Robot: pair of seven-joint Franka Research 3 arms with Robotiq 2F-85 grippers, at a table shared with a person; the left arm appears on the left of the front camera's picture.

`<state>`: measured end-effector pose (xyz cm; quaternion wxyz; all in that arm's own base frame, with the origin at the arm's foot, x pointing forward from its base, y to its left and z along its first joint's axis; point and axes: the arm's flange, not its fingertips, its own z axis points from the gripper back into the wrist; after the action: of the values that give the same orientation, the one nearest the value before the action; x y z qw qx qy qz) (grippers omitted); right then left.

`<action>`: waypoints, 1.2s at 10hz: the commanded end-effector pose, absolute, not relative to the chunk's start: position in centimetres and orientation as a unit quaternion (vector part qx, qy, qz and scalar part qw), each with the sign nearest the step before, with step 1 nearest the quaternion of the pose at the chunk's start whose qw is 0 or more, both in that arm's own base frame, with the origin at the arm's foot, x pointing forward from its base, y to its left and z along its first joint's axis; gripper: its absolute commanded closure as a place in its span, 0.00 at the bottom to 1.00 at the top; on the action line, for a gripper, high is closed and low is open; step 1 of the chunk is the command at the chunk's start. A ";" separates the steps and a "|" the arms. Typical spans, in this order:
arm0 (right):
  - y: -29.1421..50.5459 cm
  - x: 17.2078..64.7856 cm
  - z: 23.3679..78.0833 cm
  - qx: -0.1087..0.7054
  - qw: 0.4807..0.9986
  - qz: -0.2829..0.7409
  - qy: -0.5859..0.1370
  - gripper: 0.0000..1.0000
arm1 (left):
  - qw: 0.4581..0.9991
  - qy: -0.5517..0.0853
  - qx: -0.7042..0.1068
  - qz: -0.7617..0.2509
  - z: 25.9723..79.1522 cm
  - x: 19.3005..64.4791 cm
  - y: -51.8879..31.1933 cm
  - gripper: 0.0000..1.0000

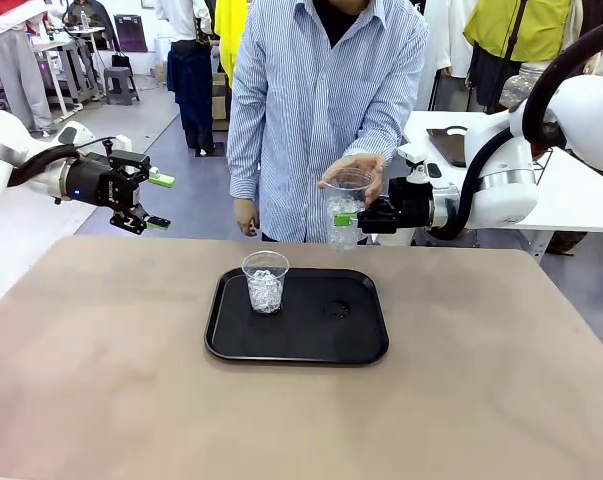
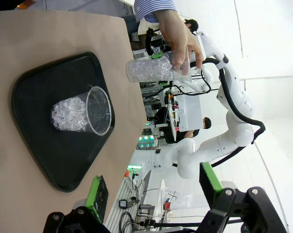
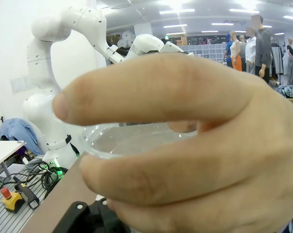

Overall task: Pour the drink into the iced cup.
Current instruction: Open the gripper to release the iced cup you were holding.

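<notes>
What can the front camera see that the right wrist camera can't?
Front view: the black tray with a cup of ice standing on it, and the left claw open in the air. Right wrist view: a yellow box with a red button on the slatted metal bench top. Both: the person's hand holding a clear cup.

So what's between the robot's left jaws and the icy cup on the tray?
Nothing, just bare table and the tray's rim, in the front view.
</notes>
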<state>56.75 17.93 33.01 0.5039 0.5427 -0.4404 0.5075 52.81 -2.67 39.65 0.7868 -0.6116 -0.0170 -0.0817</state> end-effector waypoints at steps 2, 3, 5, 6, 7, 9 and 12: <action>16.8 56.8 32.8 0.560 0.511 0.494 -0.426 0.00 | 0.787 -0.018 -0.611 -0.084 39.8 52.8 -2.6 0.00; 16.2 56.7 32.8 0.558 0.517 0.489 -0.426 0.00 | 0.787 -0.018 -0.611 -0.084 39.8 52.8 -2.6 0.00; 14.2 56.5 32.6 0.554 0.529 0.477 -0.432 0.00 | 0.787 -0.018 -0.611 -0.084 39.8 52.8 -2.6 0.00; 13.1 56.2 32.5 0.554 0.532 0.471 -0.433 0.00 | 0.787 -0.018 -0.611 -0.084 39.8 52.8 -2.6 0.00; 12.0 55.9 32.4 0.546 0.537 0.472 -0.437 0.00 | 0.787 -0.018 -0.611 -0.084 39.8 52.8 -2.6 0.00; 9.6 54.8 31.5 0.530 0.541 0.478 -0.445 0.00 | 0.787 -0.018 -0.611 -0.084 39.8 52.8 -2.6 0.00; 5.9 52.8 29.5 0.514 0.537 0.493 -0.452 0.00 | 0.787 -0.018 -0.611 -0.084 39.8 52.8 -2.6 0.00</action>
<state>54.02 6.66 29.44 0.5515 0.5190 -0.4437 0.4792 52.80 -2.65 39.65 0.7868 -0.6116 -0.0170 -0.0815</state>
